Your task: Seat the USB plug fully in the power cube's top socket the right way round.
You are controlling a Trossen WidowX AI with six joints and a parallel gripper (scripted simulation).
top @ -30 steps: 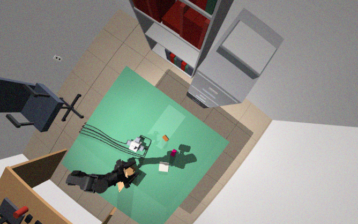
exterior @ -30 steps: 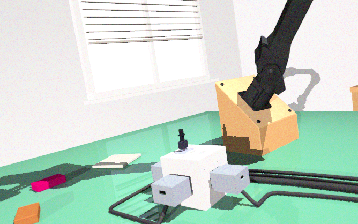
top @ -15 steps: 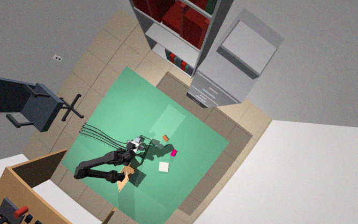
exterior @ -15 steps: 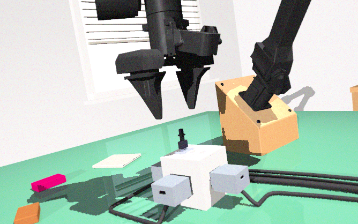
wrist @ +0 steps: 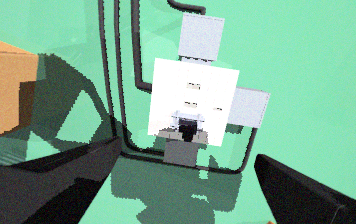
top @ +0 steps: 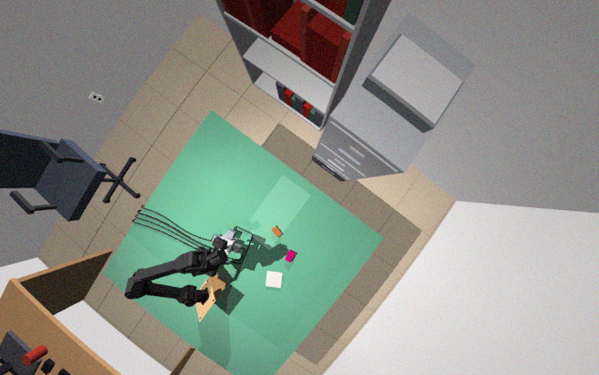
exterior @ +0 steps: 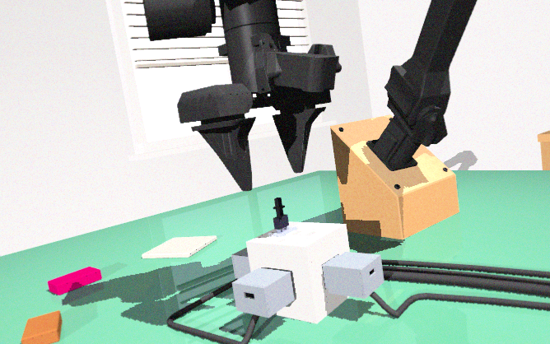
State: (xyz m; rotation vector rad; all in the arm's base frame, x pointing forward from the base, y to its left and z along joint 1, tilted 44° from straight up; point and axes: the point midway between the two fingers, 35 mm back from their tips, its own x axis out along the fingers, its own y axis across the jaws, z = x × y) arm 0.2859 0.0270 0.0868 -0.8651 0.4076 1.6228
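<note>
The white power cube [exterior: 280, 263] [wrist: 167, 90] stands on the green table top. The black USB plug [exterior: 281, 221] [wrist: 188, 129] stands upright at its top face, near one edge; a pale metal part shows between its dark body and the cube. How deep it sits and which way round it is cannot be told. My gripper [exterior: 272, 180] [wrist: 187, 151] is open and empty, pointing down. Its fingertips are above the plug in the exterior view, and the plug shows between the finger lines in the wrist view, farther from the camera. In the top view the arm partly hides the cube.
Grey adapters [exterior: 263, 292] [wrist: 201, 37] stick out from the cube's sides, with black cables [exterior: 453, 284] around it. An orange block [top: 276, 231] [exterior: 43, 327], a magenta block [top: 290, 256] [exterior: 75, 280] and a white flat square [top: 273, 279] [exterior: 181, 247] lie apart. A wooden base [exterior: 370, 206] carries the arm.
</note>
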